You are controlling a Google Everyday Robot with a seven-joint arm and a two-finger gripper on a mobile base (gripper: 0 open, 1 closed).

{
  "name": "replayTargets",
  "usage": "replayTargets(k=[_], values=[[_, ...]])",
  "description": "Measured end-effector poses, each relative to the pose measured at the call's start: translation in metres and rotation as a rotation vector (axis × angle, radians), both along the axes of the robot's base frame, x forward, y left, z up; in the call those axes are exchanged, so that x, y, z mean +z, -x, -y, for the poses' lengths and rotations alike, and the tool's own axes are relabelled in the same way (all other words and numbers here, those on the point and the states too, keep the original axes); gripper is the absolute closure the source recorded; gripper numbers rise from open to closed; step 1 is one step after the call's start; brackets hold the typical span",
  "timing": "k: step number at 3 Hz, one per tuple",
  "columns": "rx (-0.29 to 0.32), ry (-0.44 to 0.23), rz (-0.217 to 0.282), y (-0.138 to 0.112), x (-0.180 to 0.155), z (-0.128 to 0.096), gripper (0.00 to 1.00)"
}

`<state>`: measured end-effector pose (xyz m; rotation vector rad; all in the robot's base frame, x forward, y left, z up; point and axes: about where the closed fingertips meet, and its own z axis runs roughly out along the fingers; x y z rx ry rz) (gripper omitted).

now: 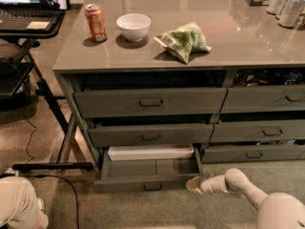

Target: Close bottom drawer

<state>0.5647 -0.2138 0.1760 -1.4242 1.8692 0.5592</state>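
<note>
The bottom drawer (147,181) of the grey cabinet stands pulled out at the lower left. It has a low grey front panel with a small dark pull (152,186), a white tray insert (150,152) at its back and a divided grey floor. My gripper (194,184) is low down at the drawer's right front corner, touching or nearly touching the front panel. My white arm (248,190) reaches in from the lower right.
Above it are a medium drawer front (150,135) and a taller one (150,101), both slightly ajar. On the counter are a red can (96,23), a white bowl (133,26) and a green bag (183,42). A laptop stand (28,23) is at left.
</note>
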Motion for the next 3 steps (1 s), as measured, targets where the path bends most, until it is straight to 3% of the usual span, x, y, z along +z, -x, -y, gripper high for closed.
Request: replayTargets(k=[1,2,3], values=[[0.052,-0.028,0.023,-0.022,0.005,-0.024,0.59],[0.052,-0.028,0.023,-0.021,0.005,-0.024,0.35],[0.086,-0.028,0.050,-0.053,0.015,-0.041,0.12]])
